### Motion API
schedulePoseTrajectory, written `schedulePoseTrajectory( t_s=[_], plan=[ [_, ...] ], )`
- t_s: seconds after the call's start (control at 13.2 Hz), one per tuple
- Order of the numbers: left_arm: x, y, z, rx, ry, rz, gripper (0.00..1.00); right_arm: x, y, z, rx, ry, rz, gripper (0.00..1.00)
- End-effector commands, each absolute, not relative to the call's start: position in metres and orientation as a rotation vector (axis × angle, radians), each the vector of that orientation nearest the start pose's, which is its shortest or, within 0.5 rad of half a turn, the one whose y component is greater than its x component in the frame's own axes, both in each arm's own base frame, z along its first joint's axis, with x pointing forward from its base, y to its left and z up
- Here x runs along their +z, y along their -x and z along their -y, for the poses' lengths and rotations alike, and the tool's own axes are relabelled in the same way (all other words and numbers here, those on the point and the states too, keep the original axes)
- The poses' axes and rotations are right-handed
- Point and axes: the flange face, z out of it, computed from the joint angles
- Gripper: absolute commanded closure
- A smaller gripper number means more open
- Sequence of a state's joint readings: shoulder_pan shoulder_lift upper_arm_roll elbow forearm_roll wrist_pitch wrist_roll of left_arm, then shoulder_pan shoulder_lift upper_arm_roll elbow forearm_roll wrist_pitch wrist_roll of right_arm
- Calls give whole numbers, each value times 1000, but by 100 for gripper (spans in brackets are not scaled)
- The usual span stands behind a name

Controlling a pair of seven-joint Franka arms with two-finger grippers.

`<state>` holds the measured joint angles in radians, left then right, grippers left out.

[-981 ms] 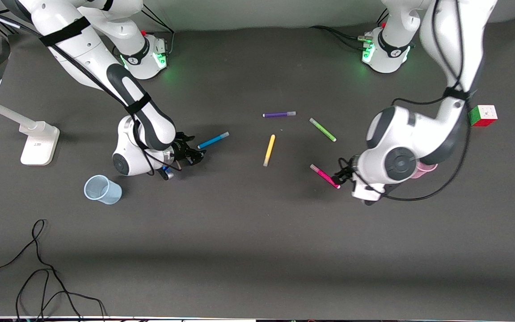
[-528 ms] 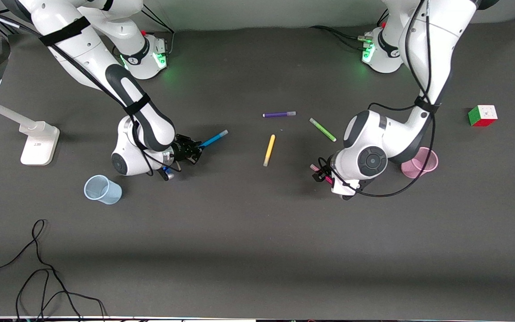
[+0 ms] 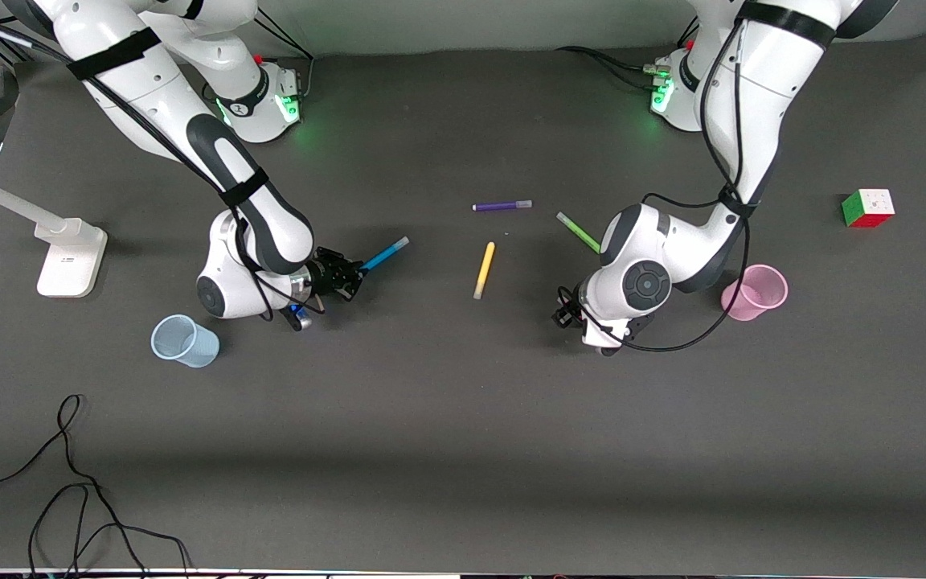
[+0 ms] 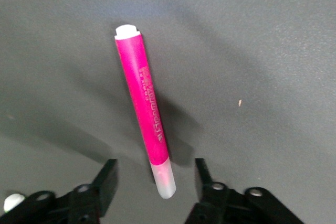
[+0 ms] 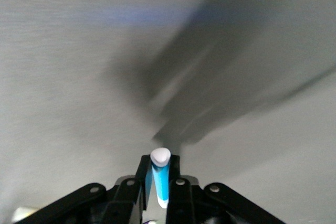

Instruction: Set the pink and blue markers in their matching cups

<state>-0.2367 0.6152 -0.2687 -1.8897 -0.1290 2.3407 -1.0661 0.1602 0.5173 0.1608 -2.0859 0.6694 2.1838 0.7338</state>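
Blue marker (image 3: pixel 383 255) juts from the right gripper (image 3: pixel 348 276) in the front view, angled up off the table (image 3: pixel 447 418), its fingers clamped on the marker's lower end. The blue cup (image 3: pixel 184 341) stands nearer the camera, toward the right arm's end, with nothing visible inside it. The pink cup (image 3: pixel 755 293) stands just beside the left arm; whether anything lies in it cannot be told. The left gripper (image 3: pixel 566 312) is low over the table, and here the arm hides the pink marker. A purple pen (image 3: pixel 501 206), a yellow pen (image 3: pixel 484 270) and a green pen (image 3: pixel 579 233) lie between the arms.

Left wrist view shows what the front view does not: the pink marker (image 4: pixel 145 108) lying flat, its pale cap between the spread fingers (image 4: pixel 106 181), untouched.

Right wrist view shows the blue marker (image 5: pixel 160 176) pinched between closed fingers (image 5: pixel 144 182).
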Motion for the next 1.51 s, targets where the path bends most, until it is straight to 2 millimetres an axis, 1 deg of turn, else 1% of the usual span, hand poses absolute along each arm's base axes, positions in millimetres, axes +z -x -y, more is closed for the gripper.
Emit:
schedulePoseTrajectory(
  t_s=[0.0, 0.08, 0.15, 0.23, 0.3, 0.38, 0.45, 0.53, 0.6, 0.68, 0.75, 0.83, 0.91, 0.98, 1.06, 1.13, 1.21, 1.28, 1.36, 1.43],
  plan=[
    [178, -537, 296, 431, 2975, 1112, 75, 219, -523, -192, 717, 2517, -1133, 100],
    [181, -538, 296, 432, 2973, 1111, 95, 246, -530, -188, 621, 2588, -1070, 100],
    [185, -540, 294, 430, 2973, 1117, 100, 276, -544, -180, 506, 2648, -1013, 100],
    [196, -544, 293, 414, 2978, 1133, 100, 303, -557, -167, 392, 2700, -976, 100],
    [212, -549, 292, 399, 2968, 1168, 100, 330, -565, -160, 277, 2755, -923, 100],
    [235, -557, 288, 388, 2957, 1203, 100, 357, -576, -154, 161, 2814, -845, 100],
    [269, -572, 278, 392, 2947, 1219, 100, 381, -588, -136, 47, 2877, -765, 100],
    [305, -590, 258, 439, 2912, 1235, 100, 399, -595, -119, -49, 2950, -651, 100],
    [346, -609, 233, 506, 2872, 1242, 100, 416, -600, -98, -141, 3017, -553, 100],
    [387, -624, 204, 571, 2837, 1252, 100, 432, -605, -72, -209, 3062, -479, 100],
    [421, -635, 170, 643, 2847, 1236, 100, 446, -605, -56, -258, 3083, -379, 100],
    [445, -639, 136, 751, 2903, 1194, 100, 455, -605, -33, -307, 3096, -313, 100],
    [459, -642, 84, 849, 2952, 1188, 100, 455, -604, -9, -335, 3110, -275, 100],
    [466, -642, 34, 926, 2986, 1201, 100, 449, -603, 6, -365, 3119, -231, 100],
    [470, -639, -6, 981, 3028, 1223, 100, 441, -602, 24, -407, 3130, -185, 100],
    [471, -634, -34, 1037, 3058, 1252, 100, 429, -598, 35, -444, 3138, -136, 100],
    [468, -630, -52, 1094, 3057, 1280, 100, 416, -593, 41, -486, 3141, -106, 100],
    [461, -625, -66, 1141, 3049, 1302, 100, 406, -589, 47, -527, 3142, -85, 100],
    [450, -620, -83, 1207, 3057, 1346, 100, 398, -585, 48, -547, 3142, -70, 100],
    [435, -613, -99, 1309, 3061, 1416, 100, 391, -582, 49, -542, 3144, -70, 100]
  ],
)
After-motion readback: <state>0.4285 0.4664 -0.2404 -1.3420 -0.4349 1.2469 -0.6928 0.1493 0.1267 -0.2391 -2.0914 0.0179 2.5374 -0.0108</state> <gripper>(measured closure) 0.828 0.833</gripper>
